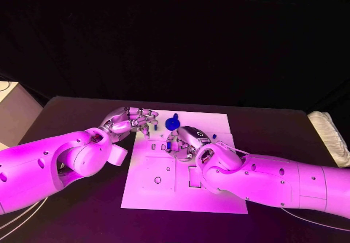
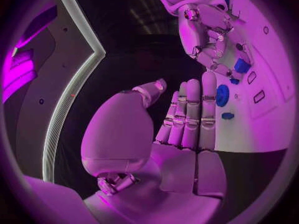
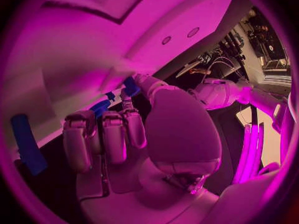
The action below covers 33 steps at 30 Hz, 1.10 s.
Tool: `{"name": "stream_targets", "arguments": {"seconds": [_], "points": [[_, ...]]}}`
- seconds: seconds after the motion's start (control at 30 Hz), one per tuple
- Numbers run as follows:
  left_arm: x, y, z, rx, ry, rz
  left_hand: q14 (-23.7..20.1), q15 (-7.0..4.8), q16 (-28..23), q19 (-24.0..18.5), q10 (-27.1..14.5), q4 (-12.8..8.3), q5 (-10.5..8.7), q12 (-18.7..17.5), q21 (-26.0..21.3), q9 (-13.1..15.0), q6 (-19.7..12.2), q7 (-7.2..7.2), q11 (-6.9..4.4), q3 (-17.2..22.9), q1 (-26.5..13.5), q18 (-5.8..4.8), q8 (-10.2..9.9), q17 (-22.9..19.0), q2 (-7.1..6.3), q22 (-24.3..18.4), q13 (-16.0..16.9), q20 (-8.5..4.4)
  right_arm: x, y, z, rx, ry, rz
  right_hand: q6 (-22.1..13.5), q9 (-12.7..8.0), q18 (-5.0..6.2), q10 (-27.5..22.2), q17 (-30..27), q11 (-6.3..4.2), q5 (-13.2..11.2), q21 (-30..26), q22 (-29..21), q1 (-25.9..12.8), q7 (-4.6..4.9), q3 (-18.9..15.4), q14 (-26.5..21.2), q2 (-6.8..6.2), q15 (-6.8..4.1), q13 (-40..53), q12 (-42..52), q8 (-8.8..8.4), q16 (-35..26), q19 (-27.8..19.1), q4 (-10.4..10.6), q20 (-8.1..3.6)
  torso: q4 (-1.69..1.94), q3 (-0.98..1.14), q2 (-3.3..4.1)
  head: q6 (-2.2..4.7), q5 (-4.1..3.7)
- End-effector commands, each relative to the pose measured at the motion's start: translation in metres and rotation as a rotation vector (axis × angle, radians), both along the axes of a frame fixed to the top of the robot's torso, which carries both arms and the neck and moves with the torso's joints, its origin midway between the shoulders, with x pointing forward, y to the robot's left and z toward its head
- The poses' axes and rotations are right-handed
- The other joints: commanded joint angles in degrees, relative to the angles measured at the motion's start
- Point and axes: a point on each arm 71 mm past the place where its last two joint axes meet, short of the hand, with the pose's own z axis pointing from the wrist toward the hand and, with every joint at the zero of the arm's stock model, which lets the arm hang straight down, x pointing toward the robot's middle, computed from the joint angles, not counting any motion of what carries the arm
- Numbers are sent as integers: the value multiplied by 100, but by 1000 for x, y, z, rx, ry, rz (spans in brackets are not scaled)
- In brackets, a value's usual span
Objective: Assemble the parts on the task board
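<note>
Right hand (image 1: 188, 143) over the task board (image 1: 157, 190) on the black worktop (image 1: 284, 126), pinching a small blue part (image 3: 130, 86), likely for seating. Left hand (image 1: 133, 120) at the board's far-left edge, fingers apart, empty.

left hand (image 1: 130, 121): fingers straight, side by side, empty | right hand (image 1: 186, 142): fingers curled, pinching
</note>
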Motion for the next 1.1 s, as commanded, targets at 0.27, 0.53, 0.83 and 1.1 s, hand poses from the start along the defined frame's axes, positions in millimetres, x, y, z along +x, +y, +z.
{"name": "stream_targets", "arguments": {"seconds": [0.27,0.53,0.83,1.1], "points": [[-1,-2,0,-3,-1,-24,6,21,24,-2,-51,-8,-27,37,26,9,-46,-6,-12,37,-53,39,13,9,-3,12,12,-6,-1,0,2,20,-21,5,-148,-42,-38,-103,1469,66,-313,25,1506,-62,18,-153,594,-93,60,715,-111,-62,6,599,48,68,0,-2,0,-4,-3],[-1,-2,0,-2,0,-25,6,21,24,-2,-51,-8,-27,37,26,9,-46,-6,-12,37,-53,39,13,9,-3,12,12,-6,-1,0,4,40,-40,6,-249,-79,-38,-173,1456,83,-676,25,1506,-61,30,-489,589,-94,75,653,-178,-68,-6,599,143,89,0,0,-1,1,-4],[0,-1,1,23,-27,-25,33,72,151,-24,-617,-42,-26,146,183,14,-404,12,55,-33,-58,43,4,62,-44,82,85,44,-5,-2,9,86,-86,19,-694,-254,-38,-219,1451,229,-761,25,1506,544,193,-1660,587,77,203,614,-200,-389,-12,599,600,198,-8,8,-14,-7,-7],[5,2,-2,107,-43,-27,1361,-113,1679,428,-344,51,-24,1938,961,349,-104,-147,-174,-333,-272,-59,797,1751,-24,907,1049,-105,-7,-9,21,179,-119,101,-611,-266,-38,-157,1462,227,-616,25,1506,815,189,-1712,591,166,203,674,-126,-420,-3,599,735,212,-32,14,-43,-3,34]]}}
